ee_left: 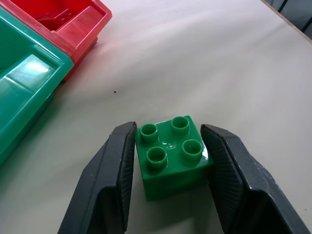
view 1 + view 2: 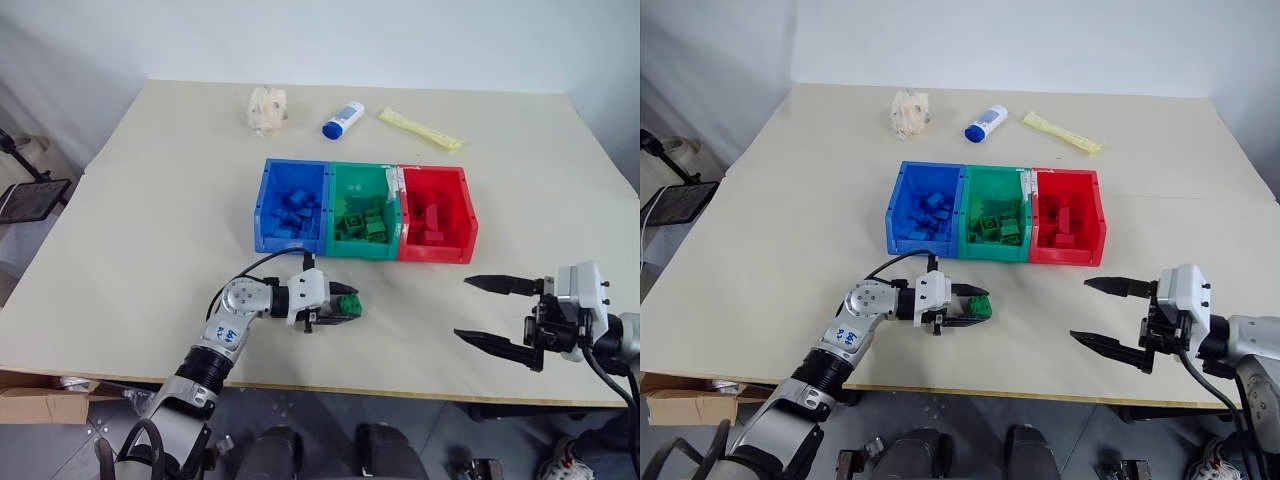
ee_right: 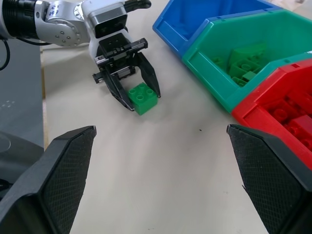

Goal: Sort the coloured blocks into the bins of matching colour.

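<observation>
A green block (image 1: 171,156) with four studs rests on the table in front of the bins, and my left gripper (image 2: 345,308) is shut on it, one black finger pressed to each side. The three joined bins stand mid-table: blue bin (image 2: 285,243) on the left, green bin (image 2: 360,250) in the middle, red bin (image 2: 435,253) on the right. Each holds several blocks of its own colour. My right gripper (image 2: 462,308) hovers wide open near the table's front right, pointing left toward the green block (image 3: 142,97), with nothing between its fingers.
Behind the bins lie a crumpled beige lump (image 2: 266,108), a white bottle with a blue cap (image 2: 343,120) and a yellow packet (image 2: 420,128). The table's front edge (image 2: 400,392) runs just below both grippers.
</observation>
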